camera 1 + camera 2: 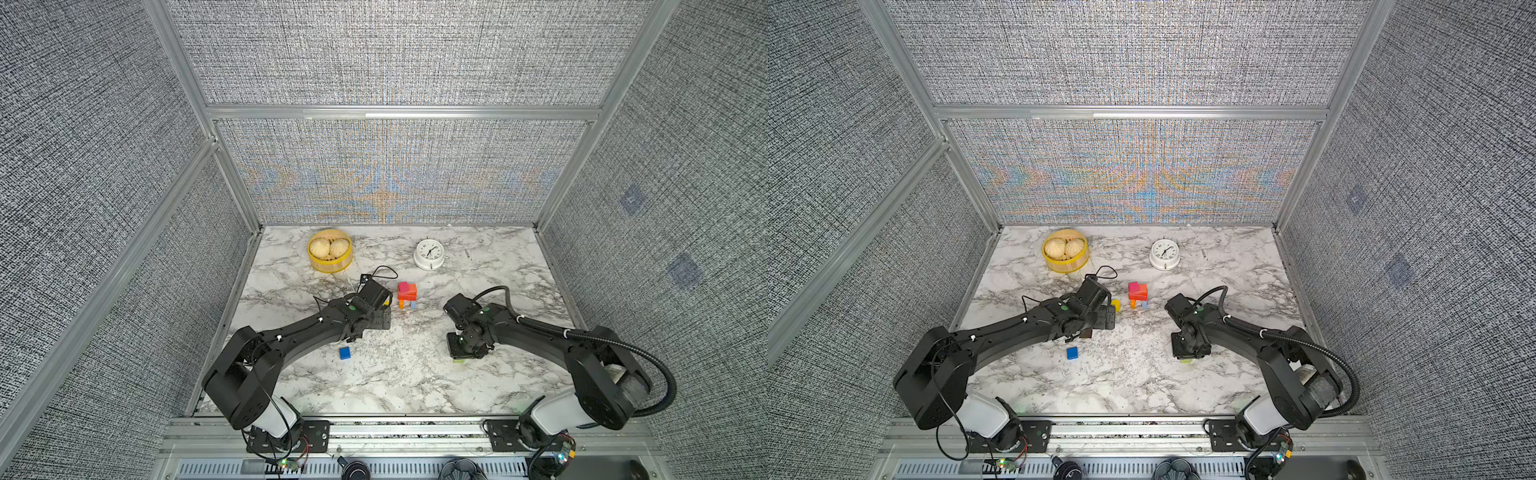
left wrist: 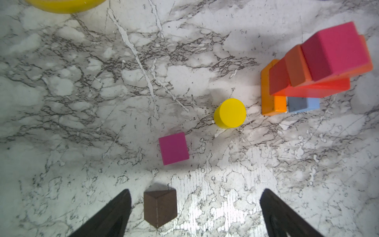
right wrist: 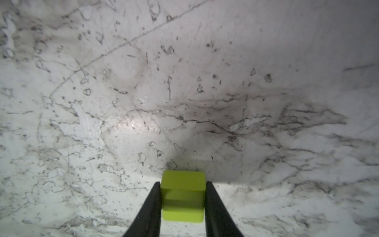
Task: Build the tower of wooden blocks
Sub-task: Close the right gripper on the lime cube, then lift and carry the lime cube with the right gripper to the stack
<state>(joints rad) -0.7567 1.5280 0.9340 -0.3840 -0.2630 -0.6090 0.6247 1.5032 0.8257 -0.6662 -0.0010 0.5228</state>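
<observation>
Green paint shows between black fingers as the right claw (image 3: 183, 182) clamps a green cube (image 3: 183, 203) from both sides, low over the marble tabletop (image 1: 407, 386), right of its middle and toward the near edge. Whether the cube has left the surface cannot be told. The grip across two flat faces looks chosen to keep the cube square for stacking. Near the middle of the tabletop, a little toward the far edge, stands the tower (image 1: 407, 294): an orange leg and a light-blue leg, a red brick across them, an orange brick above, and a pink cube at one end of the top, with what appears to be room beside it. The left claw (image 2: 196, 190) hangs with its fingers wide apart, touching nothing, over a brown house-shaped piece (image 2: 160, 207) that lies nearer one finger, probably lined up as the cap. A yellow cylinder (image 2: 230, 112) and a loose pink cube (image 2: 174, 148) lie on the tower's side toward the left edge, and a blue cube (image 1: 344, 353) lies closer to the near edge. A steamer basket (image 1: 328, 266) and an alarm clock (image 1: 429, 253) sit along the far edge, clear of the work.
</observation>
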